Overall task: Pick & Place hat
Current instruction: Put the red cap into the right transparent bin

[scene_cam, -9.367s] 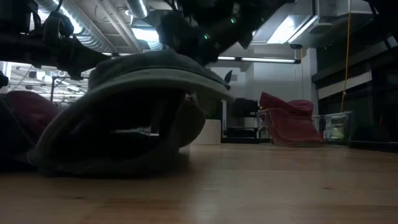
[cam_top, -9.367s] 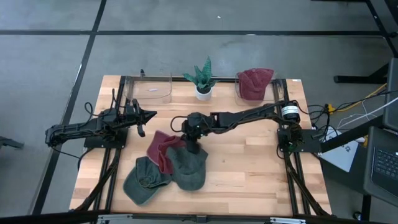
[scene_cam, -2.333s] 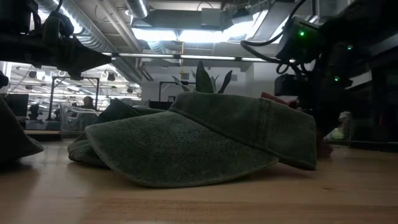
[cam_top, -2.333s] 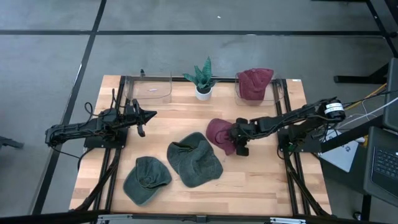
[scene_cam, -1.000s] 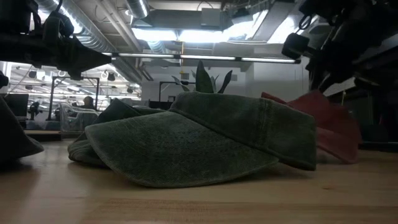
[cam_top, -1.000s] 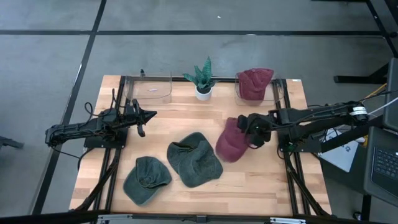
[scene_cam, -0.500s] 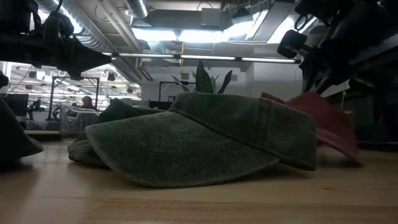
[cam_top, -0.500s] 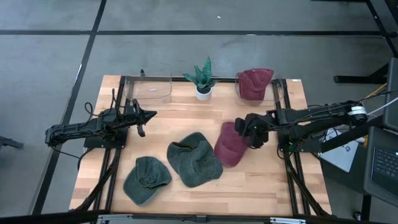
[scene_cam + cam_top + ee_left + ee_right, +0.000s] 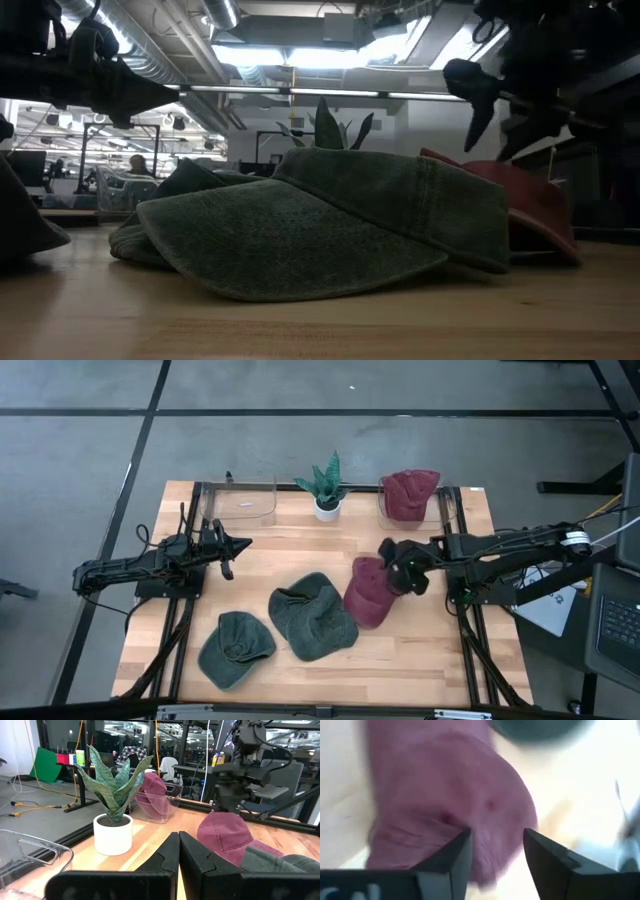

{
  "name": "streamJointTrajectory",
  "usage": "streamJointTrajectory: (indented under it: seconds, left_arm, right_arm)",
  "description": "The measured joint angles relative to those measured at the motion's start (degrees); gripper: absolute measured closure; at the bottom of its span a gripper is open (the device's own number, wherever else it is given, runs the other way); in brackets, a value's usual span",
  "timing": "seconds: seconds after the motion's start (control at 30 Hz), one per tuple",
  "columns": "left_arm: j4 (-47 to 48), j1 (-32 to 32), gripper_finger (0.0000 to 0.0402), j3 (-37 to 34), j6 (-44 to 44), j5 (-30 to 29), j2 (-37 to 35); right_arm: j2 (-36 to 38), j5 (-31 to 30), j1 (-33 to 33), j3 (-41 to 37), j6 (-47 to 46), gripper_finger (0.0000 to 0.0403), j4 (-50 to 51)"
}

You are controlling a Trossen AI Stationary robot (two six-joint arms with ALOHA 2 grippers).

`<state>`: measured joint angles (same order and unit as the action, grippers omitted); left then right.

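Right gripper hangs with its fingers apart just above the soft maroon cloth cap, which lies free on the wooden table against the larger of two green caps; the risk, as I judge it, is a finger snagging the loose crown and dragging it into that cap. Its arm reaches in low from the right edge, while the left gripper, fingers together, waits at the left side
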<state>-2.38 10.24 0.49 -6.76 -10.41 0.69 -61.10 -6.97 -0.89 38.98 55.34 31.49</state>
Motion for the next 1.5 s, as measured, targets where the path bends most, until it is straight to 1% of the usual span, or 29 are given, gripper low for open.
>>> streamJointTrajectory:
  seconds: [0.1,0.17,0.23,0.3,0.4,0.53,0.57,0.6,0.63,0.7,0.8,0.9,1.03,1.17,1.27,1.4,1.5]
  left_arm:
    - [0.00,-0.01,0.0398,0.01,0.00,0.00,0.01]
    - [0.01,-0.02,0.0398,0.02,0.00,0.00,0.00]
    - [0.01,-0.02,0.0397,0.00,0.00,0.00,0.00]
    - [0.01,-0.01,0.0398,0.01,0.00,0.00,0.02]
    - [-0.01,0.00,0.0398,0.00,0.00,0.00,0.00]
    - [0.00,-0.01,0.0397,0.01,0.00,0.00,0.01]
    - [0.00,-0.02,0.0398,0.01,0.00,0.00,0.00]
    - [0.01,0.00,0.0398,0.00,0.00,0.00,0.00]
    - [-0.01,-0.02,0.0398,0.02,0.00,0.00,0.00]
    - [0.00,0.00,0.0398,0.00,0.00,0.00,0.00]
    - [0.01,-0.02,0.0398,0.02,0.00,0.00,0.01]
    - [-0.01,-0.02,0.0398,0.00,0.00,0.00,0.02]
    - [0.00,-0.02,0.0398,0.01,0.00,0.00,0.01]
    - [0.01,-0.02,0.0398,0.00,0.00,0.00,0.00]
    - [-0.01,-0.02,0.0398,0.01,0.00,0.00,0.00]
    - [0.01,-0.01,0.0398,0.00,0.00,0.00,0.01]
    - [0.01,-0.02,0.0398,0.02,0.00,0.00,0.02]
  right_arm:
    - [1.11,-8.95,0.02,0.00,-13.06,0.0205,0.29]
    - [2.04,-12.46,0.04,0.04,-20.10,0.0195,1.22]
    - [2.67,-12.58,0.04,1.37,-29.15,0.0188,4.34]
    - [3.06,-10.10,0.08,3.35,-41.74,0.0187,6.67]
    - [3.19,-7.82,0.91,4.97,-67.40,0.0191,7.27]
    - [2.98,-7.86,2.29,5.03,-113.58,0.0198,7.34]
    - [2.58,-7.57,2.32,4.98,-123.22,0.0199,7.34]
    - [2.13,-7.38,2.28,4.94,-130.96,0.0200,7.18]
    - [1.51,-7.35,2.21,4.92,-136.78,0.0201,6.63]
    - [0.03,-7.32,1.85,4.92,-143.38,0.0201,5.11]
    - [-2.56,-7.13,0.45,4.92,-150.79,0.0201,3.19]
    - [-4.87,-4.32,-1.03,4.90,-156.23,0.0201,0.12]
    - [-7.23,-0.02,-2.78,4.93,-160.88,0.0201,-1.73]
    - [-8.66,3.89,-4.21,6.18,-166.44,0.0201,-0.73]
    - [-10.36,5.29,-5.02,8.97,-168.20,0.0201,3.05]
    - [-14.19,5.52,-5.79,13.00,-169.23,0.0201,11.74]
    - [-17.94,5.52,-5.77,14.28,-169.37,0.0201,12.13]
